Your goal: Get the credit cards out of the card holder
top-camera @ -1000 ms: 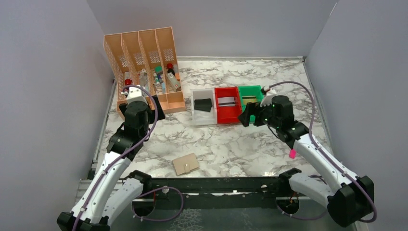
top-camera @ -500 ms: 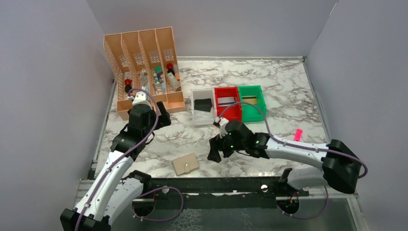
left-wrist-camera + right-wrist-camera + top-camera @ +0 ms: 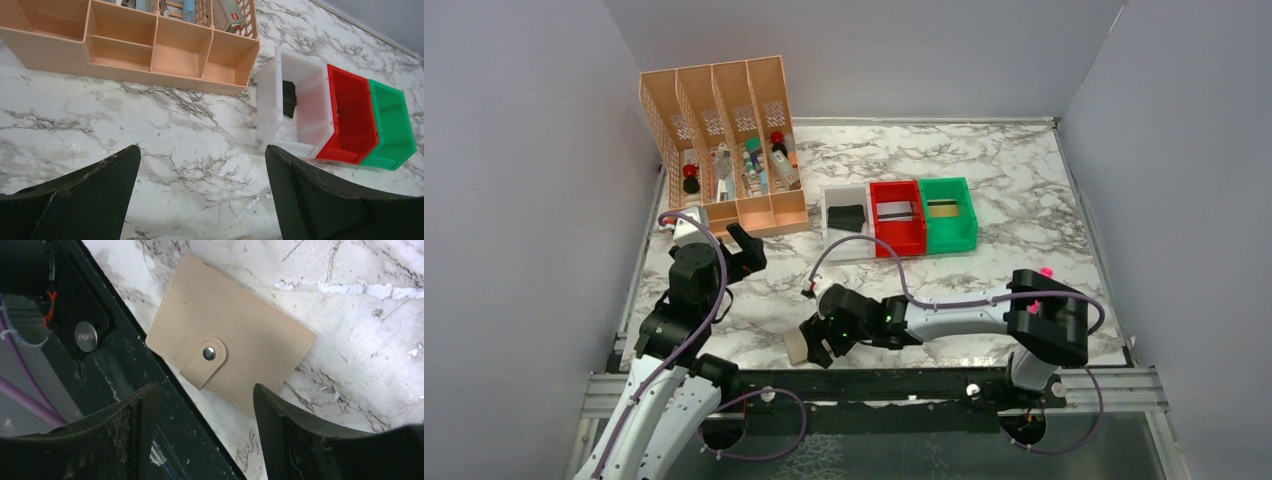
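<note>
From above, the white bin (image 3: 832,243) holds a black card (image 3: 846,217) and the red bin (image 3: 897,238) a silvery card (image 3: 896,210). What lies in the green bin (image 3: 952,238) is unclear. The card holder (image 3: 796,348) sits at the desk's near edge, mostly hidden by the right gripper (image 3: 816,342).

Left wrist: the left gripper (image 3: 200,165) is spread wide, and the red and green bins' floors are hidden.

Right wrist: jaws parted on either side of the holder, which is tan and closed, its tab snapped.

Top external: fixed high behind the arm bases at 6 o'clock, aimed down toward 12 over the marble table (image 3: 1024,190). Left wrist: from 9 o'clock, mid-range, tilted toward 1 o'clock onto orange organiser (image 3: 125,50), white bin (image 3: 267,100), red bin (image 3: 350,115), green bin (image 3: 395,125), all shared with top view. Right wrist: very close, near-vertical onto card holder (image 3: 235,355) at the 6 o'clock edge, shared with top view only as a tan corner.
</note>
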You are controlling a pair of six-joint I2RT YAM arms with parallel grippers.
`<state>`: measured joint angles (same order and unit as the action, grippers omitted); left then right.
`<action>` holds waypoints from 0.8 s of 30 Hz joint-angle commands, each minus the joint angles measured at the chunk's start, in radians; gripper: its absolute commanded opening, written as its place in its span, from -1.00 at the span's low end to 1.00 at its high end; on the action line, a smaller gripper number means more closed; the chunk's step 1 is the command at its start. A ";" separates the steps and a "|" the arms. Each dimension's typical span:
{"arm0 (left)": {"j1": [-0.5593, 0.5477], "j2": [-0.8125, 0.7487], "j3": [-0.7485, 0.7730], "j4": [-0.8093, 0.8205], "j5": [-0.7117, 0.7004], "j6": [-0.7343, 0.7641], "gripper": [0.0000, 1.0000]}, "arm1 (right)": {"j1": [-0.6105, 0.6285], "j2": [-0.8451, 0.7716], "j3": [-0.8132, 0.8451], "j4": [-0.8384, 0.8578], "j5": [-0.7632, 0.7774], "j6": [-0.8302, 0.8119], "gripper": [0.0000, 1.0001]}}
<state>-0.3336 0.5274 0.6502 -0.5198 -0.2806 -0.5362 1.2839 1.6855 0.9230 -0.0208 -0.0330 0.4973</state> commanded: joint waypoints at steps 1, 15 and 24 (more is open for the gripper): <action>0.007 -0.028 -0.014 -0.005 -0.048 -0.034 0.98 | 0.026 0.077 0.060 -0.051 0.143 0.030 0.44; -0.012 0.018 -0.022 0.008 -0.027 -0.052 0.98 | 0.070 0.105 0.014 -0.196 0.663 -0.037 0.16; -0.019 0.073 -0.032 0.033 0.036 -0.052 0.98 | 0.069 -0.023 -0.090 -0.070 0.688 -0.209 0.16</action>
<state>-0.3454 0.5827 0.6235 -0.5175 -0.2913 -0.5842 1.3594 1.6924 0.8833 -0.0505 0.5659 0.3988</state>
